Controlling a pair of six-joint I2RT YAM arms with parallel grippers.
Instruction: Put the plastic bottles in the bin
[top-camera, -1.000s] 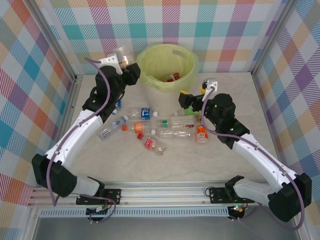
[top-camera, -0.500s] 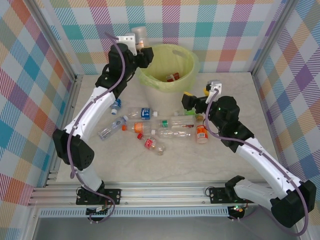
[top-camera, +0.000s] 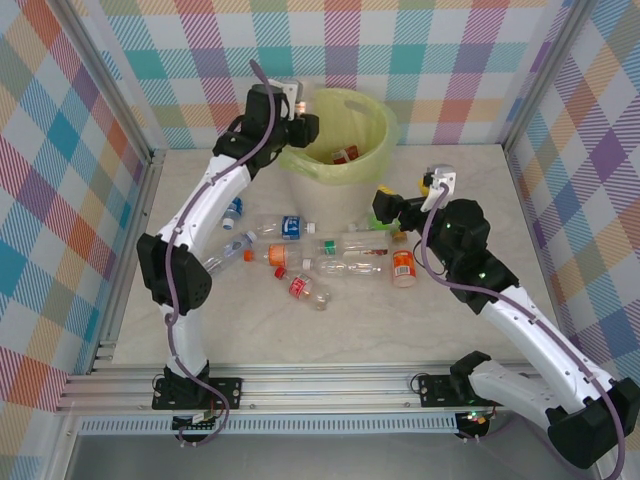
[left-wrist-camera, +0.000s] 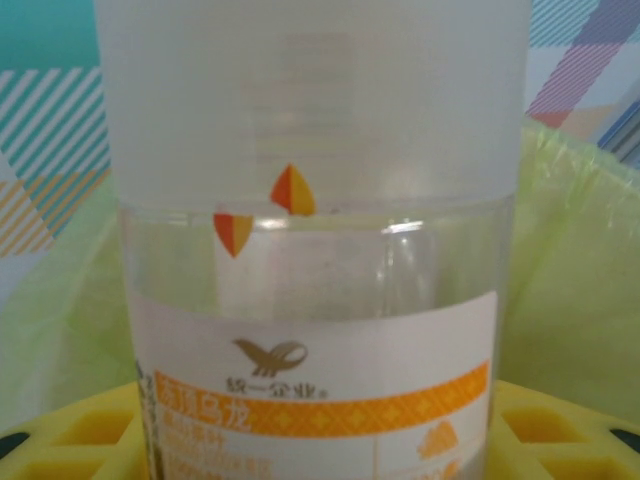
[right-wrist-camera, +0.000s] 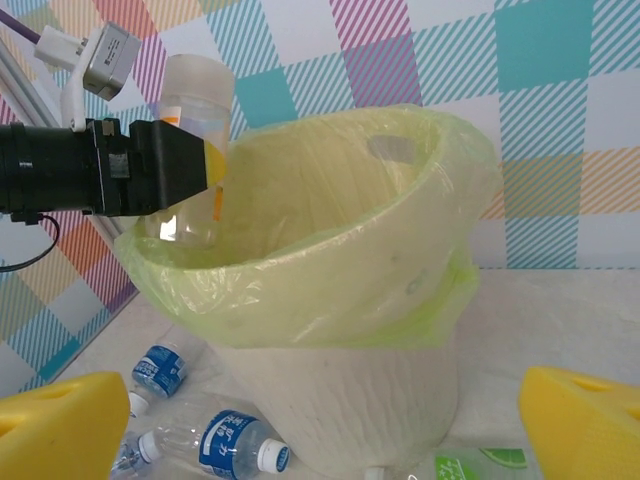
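Bottles (top-camera: 300, 262) lie in a heap on the table (top-camera: 250, 330) in the middle of the top view, and a red-label bottle (top-camera: 345, 154) is already down inside the bin (top-camera: 385, 135) at the upper middle. The left gripper (right-wrist-camera: 195, 170) is up at the bin's left rim, and its fingers are closed around a clear bottle with an orange label (right-wrist-camera: 195, 95), holding it upright. In the right wrist view that bottle is at the upper left of the frame, just over the edge of the yellow-green bag (right-wrist-camera: 300, 300). So I think the step now is dropping this one in. The fingers need to let go, but the bottle should maybe go a bit more toward the middle first, so it does not hit the rim and fall outside. The right gripper (top-camera: 388, 208) is just right of the bin, and its yellow fingers (right-wrist-camera: 65, 415) are spread wide with nothing in them. It looks ready to pick from the heap.
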